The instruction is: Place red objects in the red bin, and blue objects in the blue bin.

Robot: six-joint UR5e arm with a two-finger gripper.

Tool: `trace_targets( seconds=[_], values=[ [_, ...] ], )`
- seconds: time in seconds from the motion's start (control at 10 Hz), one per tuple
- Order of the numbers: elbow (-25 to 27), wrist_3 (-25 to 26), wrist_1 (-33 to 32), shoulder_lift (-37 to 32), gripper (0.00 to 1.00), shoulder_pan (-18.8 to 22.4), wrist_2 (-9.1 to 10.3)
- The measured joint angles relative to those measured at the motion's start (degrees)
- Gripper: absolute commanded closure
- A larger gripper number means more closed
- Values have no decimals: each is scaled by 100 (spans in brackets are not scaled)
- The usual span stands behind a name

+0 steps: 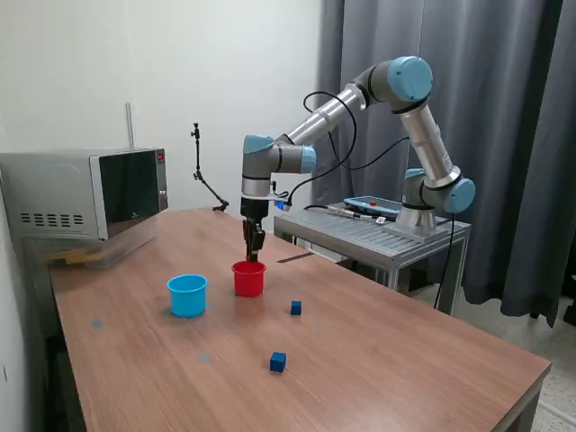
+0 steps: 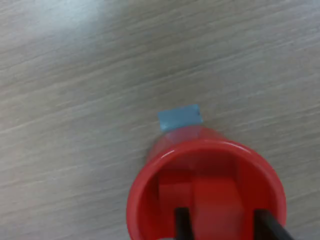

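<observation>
Directly above the red cup (image 1: pixel 248 277) hangs the gripper (image 1: pixel 255 256), jaws apart. Red cubes (image 2: pixel 192 197) lie inside

Red cup (image 2: pixel 150 200) seen from above on wood-grain table (image 2: pixel 75 100). Two dark gripper fingers (image 2: pixel 182 225) reach over its mouth, jaws apart. Red blocks (image 2: pixel 195 197) inside the cup, count unclear. Small light blue patch (image 2: pixel 180 117) just beyond the cup's rim.

Red cup (image 1: pixel 248 278), light blue cup (image 1: pixel 187 295), two dark blue cubes (image 1: pixel 278 362), wood-grain table (image 1: pixel 396 360); inside cup, possibly red cubes (image 2: pixel 192 197).
</observation>
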Motion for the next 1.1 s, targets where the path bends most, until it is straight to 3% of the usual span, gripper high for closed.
trace_targets(
  seconds=[0.3, 0.7, 1.1],
  values=[
    [-20, 171, 6, 6, 0, 3, -46],
    [-217, 162, 56, 5, 0, 35, -371],
    [-396, 124, 71, -1, 0, 84, -404]
  ],
)
